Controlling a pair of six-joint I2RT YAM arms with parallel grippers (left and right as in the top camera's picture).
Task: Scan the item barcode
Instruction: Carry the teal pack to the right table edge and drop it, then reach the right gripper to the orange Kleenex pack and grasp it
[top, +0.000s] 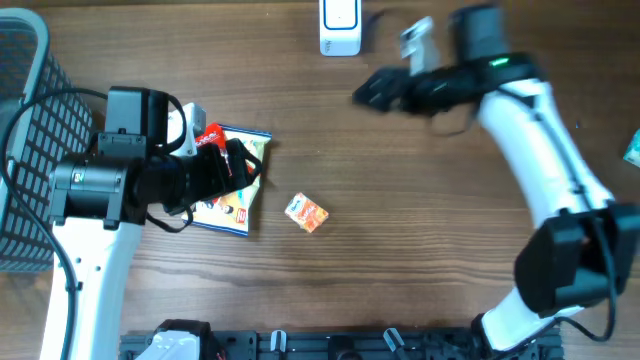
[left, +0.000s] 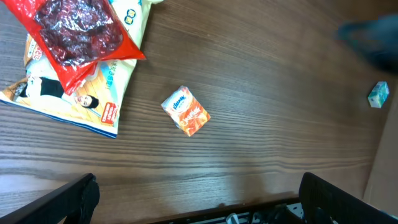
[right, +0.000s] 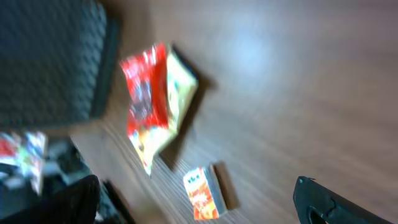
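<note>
We see the left gripper (top: 243, 166) at the left of the dark wooden table (top: 400, 260), its two fingers spread wide with nothing between them, poised over the right edge of a flat yellow-and-blue printed snack packet (left: 93, 102). A glossy red foil pouch (left: 74, 37) lies on top of that packet, overlapping its far end. Just to the right of the pair, apart from both, a small orange-and-white cardboard carton (left: 186, 111) rests tilted on the bare wood. A dark mesh basket (top: 25, 120) stands at the table's left edge. At the far edge sits a white boxy barcode scanner (top: 340, 27). We find the right gripper (top: 372, 92) just right of it and a little nearer, blurred in the overhead view; its wrist view shows its fingers wide apart and empty. A tiny teal box (left: 377, 94) lies at the far right.
</note>
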